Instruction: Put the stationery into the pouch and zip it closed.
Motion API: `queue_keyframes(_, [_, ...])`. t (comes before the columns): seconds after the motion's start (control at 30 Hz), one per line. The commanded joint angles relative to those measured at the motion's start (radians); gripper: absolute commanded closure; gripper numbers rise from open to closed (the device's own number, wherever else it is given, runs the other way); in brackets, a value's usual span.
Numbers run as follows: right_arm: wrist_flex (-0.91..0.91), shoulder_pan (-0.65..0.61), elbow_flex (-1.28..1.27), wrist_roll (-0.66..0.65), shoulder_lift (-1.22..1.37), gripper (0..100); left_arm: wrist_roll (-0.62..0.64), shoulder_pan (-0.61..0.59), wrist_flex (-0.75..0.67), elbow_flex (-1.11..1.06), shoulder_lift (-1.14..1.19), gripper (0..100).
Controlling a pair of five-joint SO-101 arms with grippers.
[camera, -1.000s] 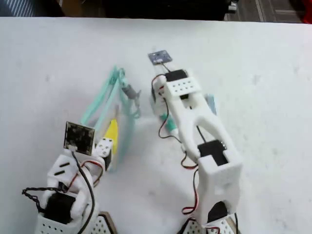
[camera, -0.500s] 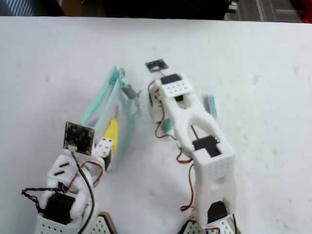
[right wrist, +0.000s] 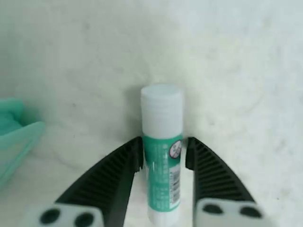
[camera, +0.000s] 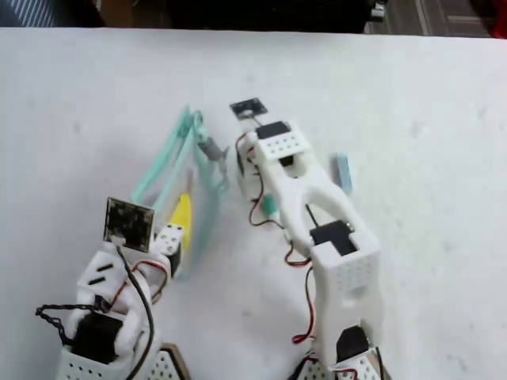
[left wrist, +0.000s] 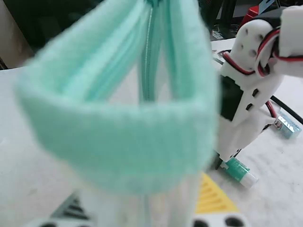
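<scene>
Plainly the two arms divide the work. The left hand (camera: 180,215), at the lower left of the high view, is clamped on the near end of the pouch (camera: 176,176), a mint-green mesh case that stands on edge on the white worktop (camera: 412,87) left of centre. Holding it this way seems meant to steady it and keep its mouth up, so that something can be dropped in. In the left wrist view the pouch's rim looms just in front of the camera, its two sides apart.

The right hand (right wrist: 163,151) is closed on the glue stick (right wrist: 161,118). Its black fingers press the green label on both sides, and the white cap points away from the wrist. In the high view this hand sits at the centre of the frame, just right of the pouch. Such a grip around the body should let the stick be carried over and released into the opening. A small pale-blue piece (camera: 342,172) lies on the worktop right of that arm, not yet packed. The zip is not yet drawn.
</scene>
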State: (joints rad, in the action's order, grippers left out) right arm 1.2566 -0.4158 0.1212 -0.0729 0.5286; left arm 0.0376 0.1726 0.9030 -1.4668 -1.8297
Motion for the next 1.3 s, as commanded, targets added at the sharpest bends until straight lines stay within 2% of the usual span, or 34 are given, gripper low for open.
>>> queue_keyframes(0.0, [-0.005,0.015,0.025,-0.012,-0.015,85.8,-0.003,0.007,-0.025,0.018,0.002,91])
queue_keyframes(0.3, [-0.004,0.113,0.032,-0.012,-0.018,86.5,-0.006,0.024,-0.026,0.008,0.002,91])
queue_keyframes(0.63, [-0.008,0.128,-0.006,-0.005,-0.096,86.5,-0.005,0.024,-0.026,0.009,0.002,90])
queue_keyframes(0.8, [-0.047,0.137,-0.071,-0.011,-0.159,86.5,-0.003,0.024,-0.023,0.009,0.002,82])
queue_keyframes(1.07, [-0.102,0.136,-0.112,-0.012,-0.168,92.6,-0.003,0.024,-0.025,0.012,0.002,82])
queue_keyframes(1.27, [-0.104,0.131,-0.104,-0.012,-0.130,89.7,-0.003,0.024,0.026,0.060,0.002,79])
